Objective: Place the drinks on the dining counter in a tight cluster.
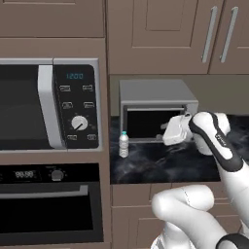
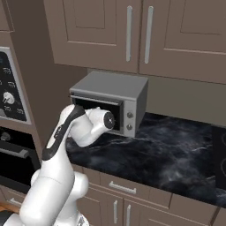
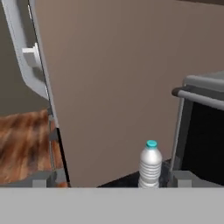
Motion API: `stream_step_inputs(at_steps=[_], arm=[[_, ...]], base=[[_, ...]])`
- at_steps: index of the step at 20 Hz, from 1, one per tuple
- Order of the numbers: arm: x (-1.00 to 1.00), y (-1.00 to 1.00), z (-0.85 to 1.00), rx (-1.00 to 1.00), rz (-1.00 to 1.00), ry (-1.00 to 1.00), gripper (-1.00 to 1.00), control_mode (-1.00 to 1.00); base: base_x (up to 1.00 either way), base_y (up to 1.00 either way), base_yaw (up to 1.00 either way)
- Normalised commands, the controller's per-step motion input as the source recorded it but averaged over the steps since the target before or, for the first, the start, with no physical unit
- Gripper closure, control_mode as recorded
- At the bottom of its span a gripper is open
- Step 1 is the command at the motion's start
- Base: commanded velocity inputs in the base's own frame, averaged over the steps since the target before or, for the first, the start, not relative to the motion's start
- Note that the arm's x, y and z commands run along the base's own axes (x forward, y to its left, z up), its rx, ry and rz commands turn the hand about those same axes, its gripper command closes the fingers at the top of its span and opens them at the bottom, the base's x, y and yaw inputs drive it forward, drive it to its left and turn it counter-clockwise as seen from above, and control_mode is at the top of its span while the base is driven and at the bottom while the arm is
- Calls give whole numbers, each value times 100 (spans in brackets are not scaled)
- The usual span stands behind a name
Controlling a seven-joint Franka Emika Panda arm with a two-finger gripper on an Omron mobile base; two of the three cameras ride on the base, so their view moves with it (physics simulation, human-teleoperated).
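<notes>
One water bottle (image 1: 124,144) stood upright on the black counter (image 1: 160,168), beside the toaster oven (image 1: 155,109) at its nine o'clock; the gripper (image 3: 111,178) hung released, grasping nothing.

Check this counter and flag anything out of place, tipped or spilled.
Nothing is tipped or spilled. The small clear blue-capped water bottle stands upright on the narrow black marble counter, wedged in the corner beside the grey toaster oven, not on the dining counter. The open gripper holds nothing.
</notes>
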Motion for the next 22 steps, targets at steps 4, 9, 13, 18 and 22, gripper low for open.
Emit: stream_step_inputs(at_steps=[4,9,13,18,22], arm=[[1,18,-29,0,3,-38,-100,-100],[1,22,-28,0,4,-14,-100,-100],[0,25,-12,0,4,17,-100,-100],[9,8,-7,0,7,35,-100,-100],[28,0,-13,1,6,35,-100,-100]], base=[[0,0,0],[0,0,0],[0,0,0],[0,0,0],[0,0,0]])
